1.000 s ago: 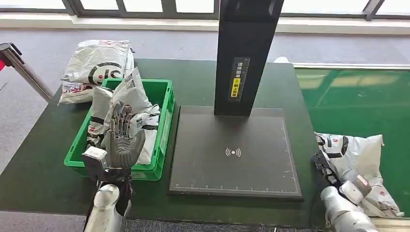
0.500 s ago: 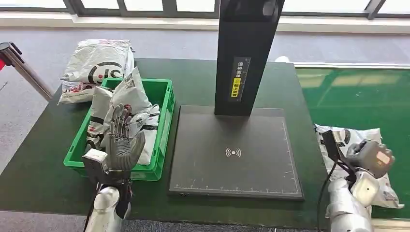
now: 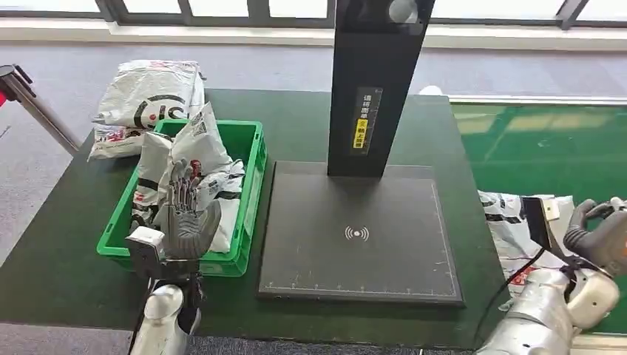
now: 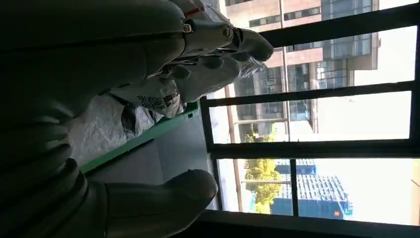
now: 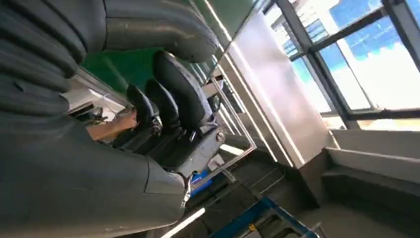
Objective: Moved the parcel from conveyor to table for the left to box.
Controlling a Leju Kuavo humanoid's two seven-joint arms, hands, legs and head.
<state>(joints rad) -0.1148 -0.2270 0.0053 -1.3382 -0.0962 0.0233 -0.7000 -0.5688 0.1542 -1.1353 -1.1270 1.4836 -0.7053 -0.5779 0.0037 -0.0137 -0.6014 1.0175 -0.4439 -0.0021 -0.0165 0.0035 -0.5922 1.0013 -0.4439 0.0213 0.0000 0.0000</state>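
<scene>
White plastic parcel (image 3: 517,229) on green conveyor (image 3: 547,148), at 3 o'clock of dark surface (image 3: 66,244). Right hand (image 3: 600,235) above parcel's right side, fingers curled, nothing visibly held; clearly nearer hand. Parcel's long axis roughly 11-to-5. Left hand (image 3: 183,214) upright, fingers apart, empty, before green crate (image 3: 251,185) at 9 o'clock. Judgement: grasp not yet made.

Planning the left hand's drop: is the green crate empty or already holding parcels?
Holding parcels: white bags pile up past the green crate's rim.
</scene>
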